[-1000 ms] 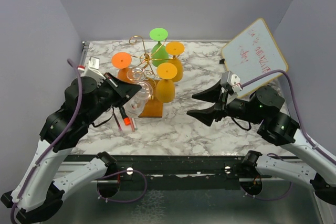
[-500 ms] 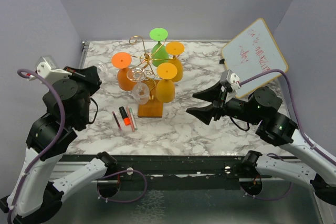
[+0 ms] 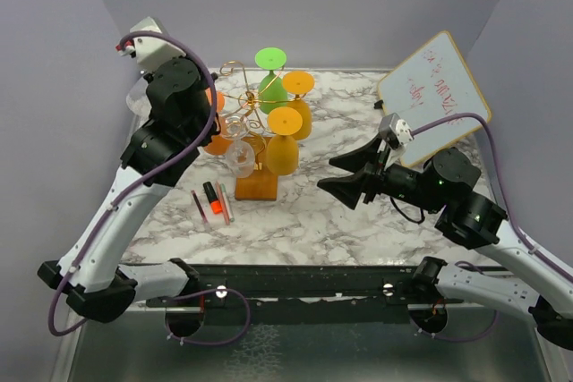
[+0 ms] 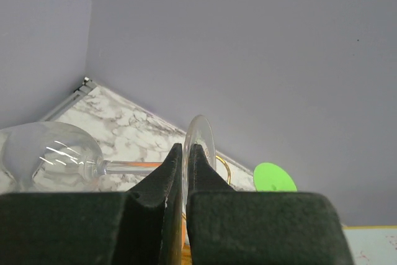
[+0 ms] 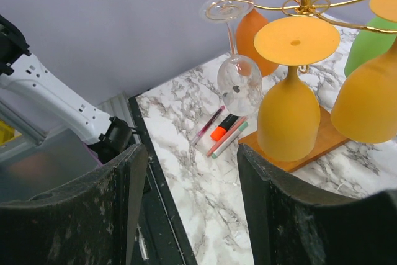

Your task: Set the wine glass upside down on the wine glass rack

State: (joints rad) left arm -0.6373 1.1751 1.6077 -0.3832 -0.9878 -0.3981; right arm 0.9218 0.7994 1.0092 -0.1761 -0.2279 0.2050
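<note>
**Left tool holds the glass sideways, up and left of the rack**

We find the left tool clamped on the foot of the clear wine glass. Its two dark fingers pinch the disc edge-on. From the fingers the stem runs level toward the left of the wrist frame and ends in the bowl, so the long axis lies flat and crosswise to the fingers, not upright.

Past the fingertips, to the lower right of that frame, we see a gold curl of the wine glass rack. In the overhead view the rack stands just right of the raised left arm, on the desk. It carries coloured glasses and one clear glass, all bowl-down.

The left arm is the nearer arm and carries the load. The right tool stands with its jaws apart and empty, to the right of the rack.

We judge that the glass must be turned bowl-down before its stem enters a curl.

A second ago the left tool was high beside the rack's curls. It has since swung out to the left and risen to the upper left. The right arm has barely moved.
</note>
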